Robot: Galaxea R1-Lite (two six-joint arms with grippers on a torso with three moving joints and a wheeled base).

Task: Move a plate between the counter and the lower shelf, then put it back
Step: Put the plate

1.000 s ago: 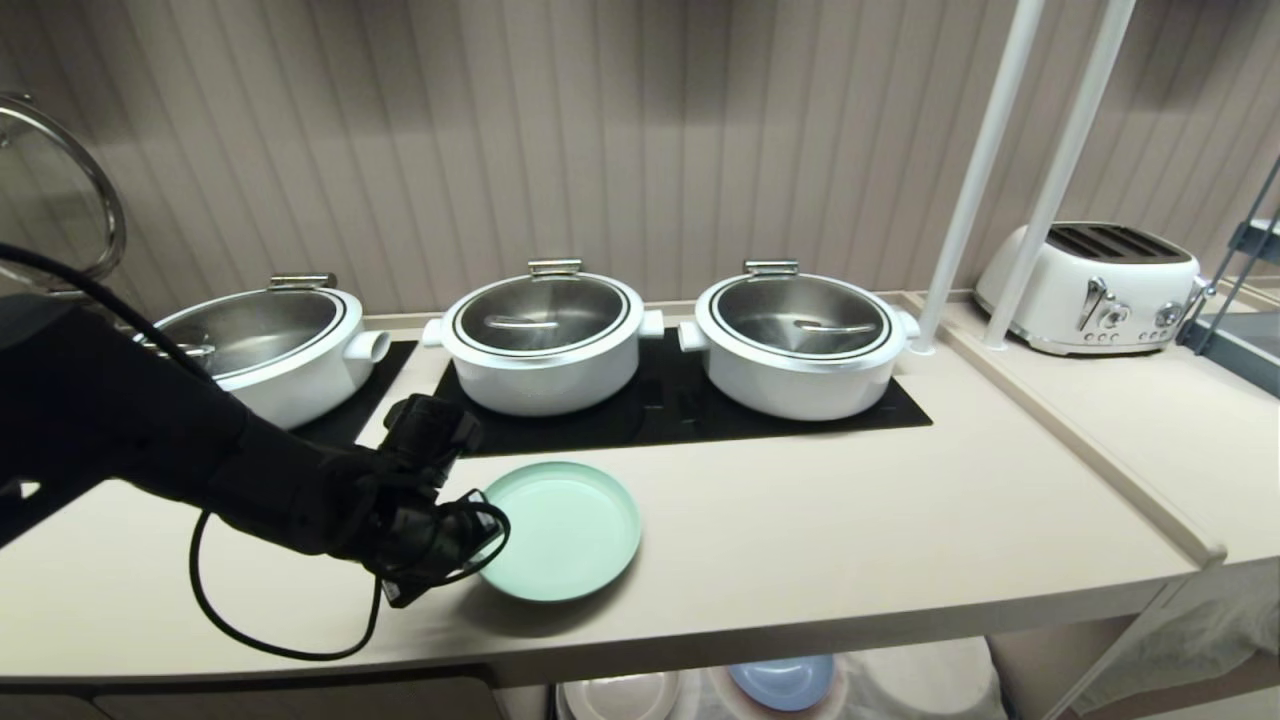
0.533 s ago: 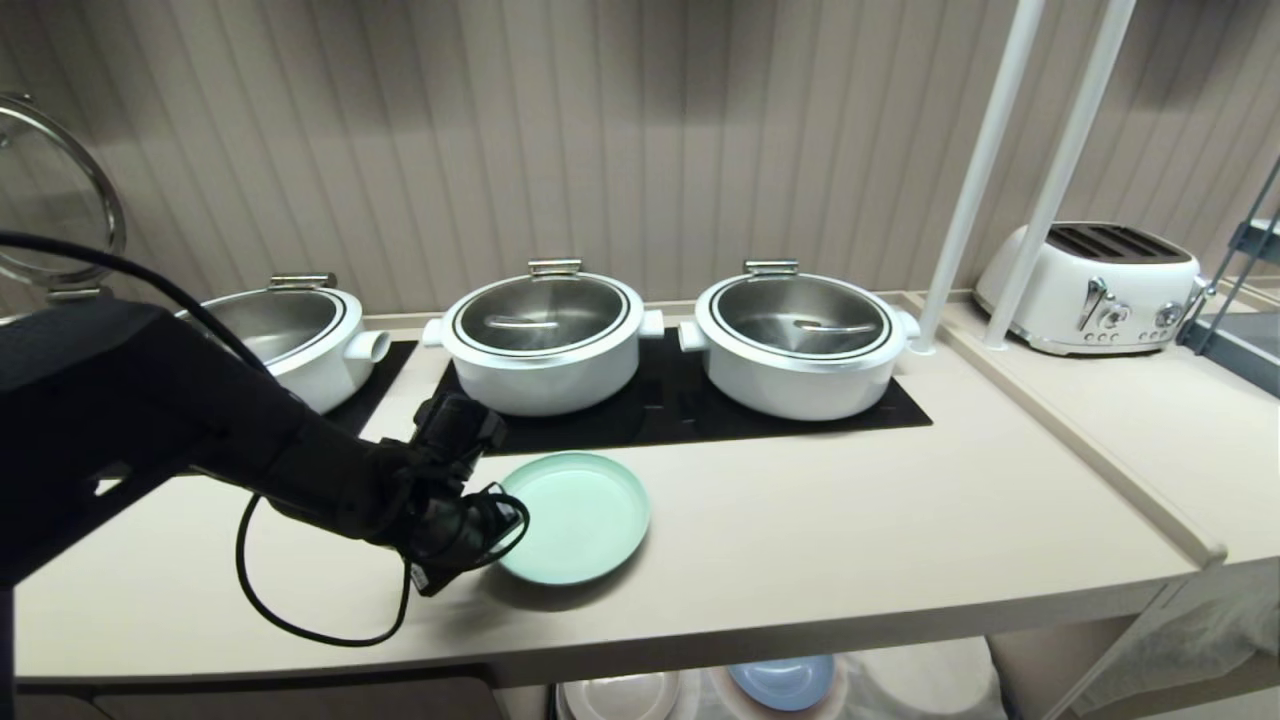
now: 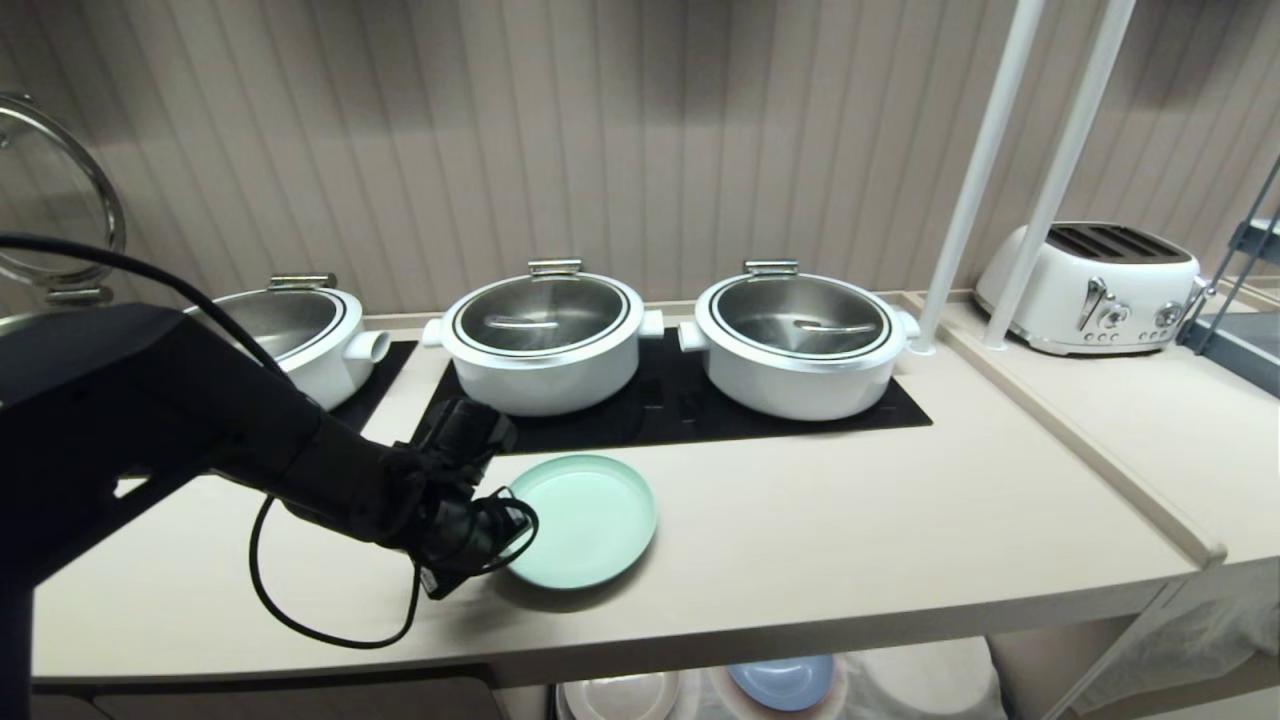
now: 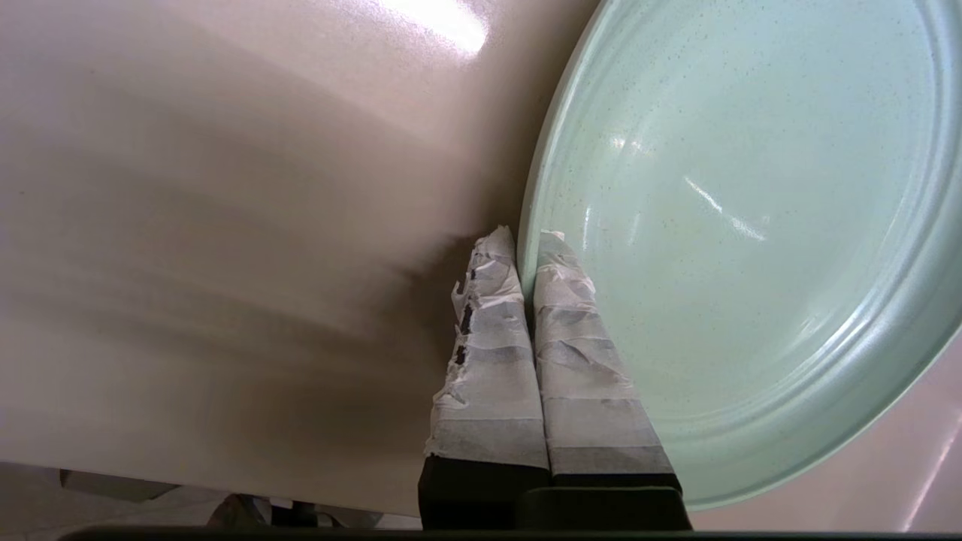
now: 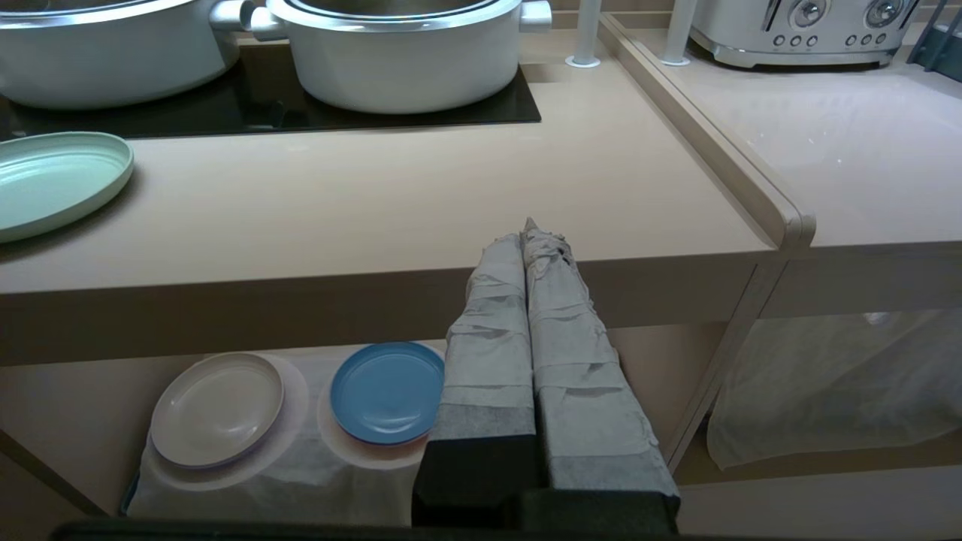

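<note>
one plate (image 3: 585, 519), the mint-green one, sits over the counter (image 3: 850, 540) just in front of the black cooktop (image 3: 660, 415), and over the last second it has shifted a little toward the pots and to the right while the left gripper (image 3: 497, 527) travelled with it. the left wrist view shows the two taped fingers (image 4: 575, 346) clenched tight on the plate's near rim, one outside the edge and one lying on the inner face, so the grip holds. the dark shadow under the plate's near side suggests that this edge is tipped up rather than lying flat, though how far it clears the worktop cannot be told. this reads as the plate being carried over the counter, probably the putting-back leg, with the release not yet made. the right gripper (image 5: 526, 233) hangs closed and empty below the counter's front edge, before the lower shelf (image 5: 301, 466), where a beige-grey plate (image 5: 218, 409) and a blue plate (image 5: 387, 391) rest on white cloth. bare worktop lies open to the plate's right and front; the cooktop and the middle pot (image 3: 545, 345) stand near behind, and the front edge is well apart.
</note>
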